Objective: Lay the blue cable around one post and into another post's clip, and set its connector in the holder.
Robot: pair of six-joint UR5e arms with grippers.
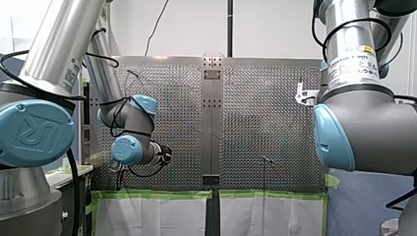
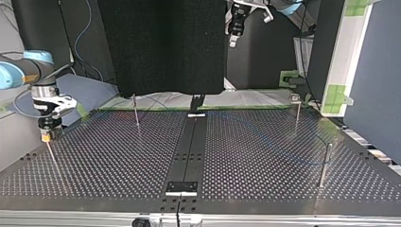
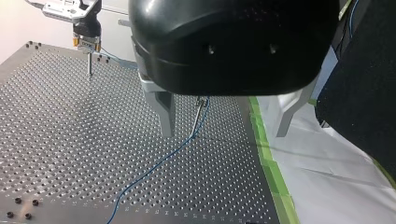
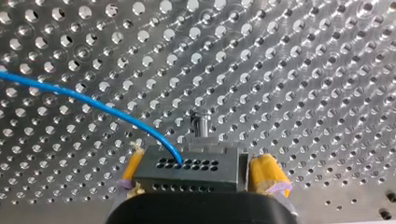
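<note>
Right gripper clamped on dark grey perforated connector over slim metal post: risks jamming askew under sideways tug from thin blue cable.

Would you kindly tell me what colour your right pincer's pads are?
Yellow pads, seen best in the right wrist view.

- blue cable: plain bright blue;
- connector: dark grey, rows of small round holes on its face;
- my right gripper: pads yellow;
- my left gripper: black housing, grey metal fingers;
- table: silver metal, regular grid of round holes;
- centre strip: black, in the top view;
- tape: green, along the table edge;
- arm joint caps: light blue.
</note>
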